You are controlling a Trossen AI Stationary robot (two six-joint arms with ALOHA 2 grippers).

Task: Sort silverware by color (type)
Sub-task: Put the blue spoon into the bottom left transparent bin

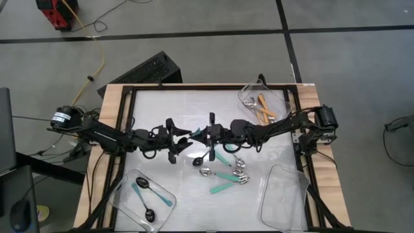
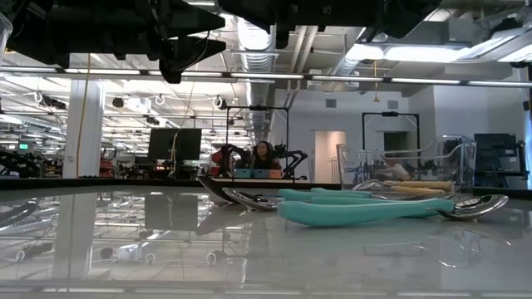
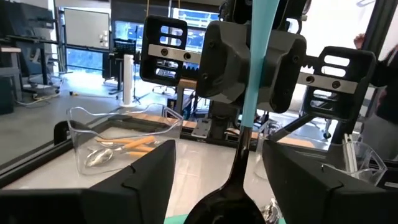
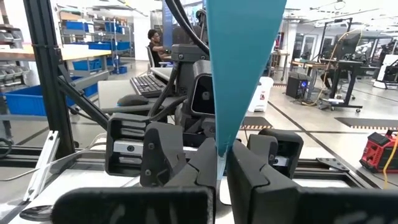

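Observation:
In mid-air over the table's middle, my right gripper (image 4: 217,171) is shut on a blue-handled spoon (image 3: 252,93) with a black bowl (image 3: 225,196). My left gripper (image 3: 217,186) faces it, open, and the bowl hangs between its spread fingers without touching them. In the high view the two grippers meet at the spoon (image 1: 196,132). Several teal-green spoons (image 1: 226,175) and another blue spoon (image 1: 206,157) lie flat on the table just nearer than the grippers. My right gripper pinches the blue handle (image 4: 217,146) between its two fingers, partway along its length. The fingers come level from the table's right and lie across the handle. The spoon is lifted clear and upright, its handle end above the fingers and its black bowl hanging below.
A clear tray with orange spoons (image 1: 262,107) sits at the far right. Another clear tray (image 1: 123,194), near left, holds two blue spoons (image 1: 145,197). A third clear tray (image 1: 284,197) lies near right. A black frame (image 1: 129,90) borders the table.

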